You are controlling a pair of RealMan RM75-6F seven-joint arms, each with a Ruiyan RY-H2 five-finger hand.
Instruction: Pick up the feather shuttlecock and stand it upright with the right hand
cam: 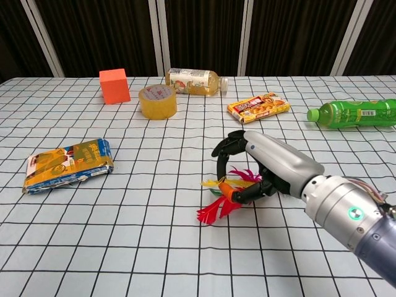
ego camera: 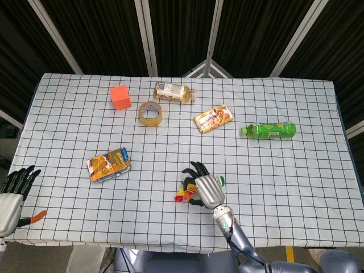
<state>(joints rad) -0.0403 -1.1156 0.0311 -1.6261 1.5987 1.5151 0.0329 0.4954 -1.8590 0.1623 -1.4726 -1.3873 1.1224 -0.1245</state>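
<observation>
The feather shuttlecock (cam: 212, 210) lies low on the checked tablecloth, with red, yellow and magenta feathers fanning out to the left. My right hand (cam: 266, 167) is curled over it, fingers arched above the feathers and thumb tucked in beneath, gripping them, with its base poking out on the hand's right side. In the head view the right hand (ego camera: 205, 190) sits near the table's front edge, and the shuttlecock (ego camera: 180, 196) pokes out on its left side. My left hand (ego camera: 11, 199) hangs off the table's front left corner with fingers spread, holding nothing.
Lying on the table are an orange cube (cam: 114, 86), a tape roll (cam: 158, 102), an amber bottle (cam: 195, 81), a snack packet (cam: 258, 107), a green bottle (cam: 356, 114) and a blue-orange packet (cam: 67, 164) to the left.
</observation>
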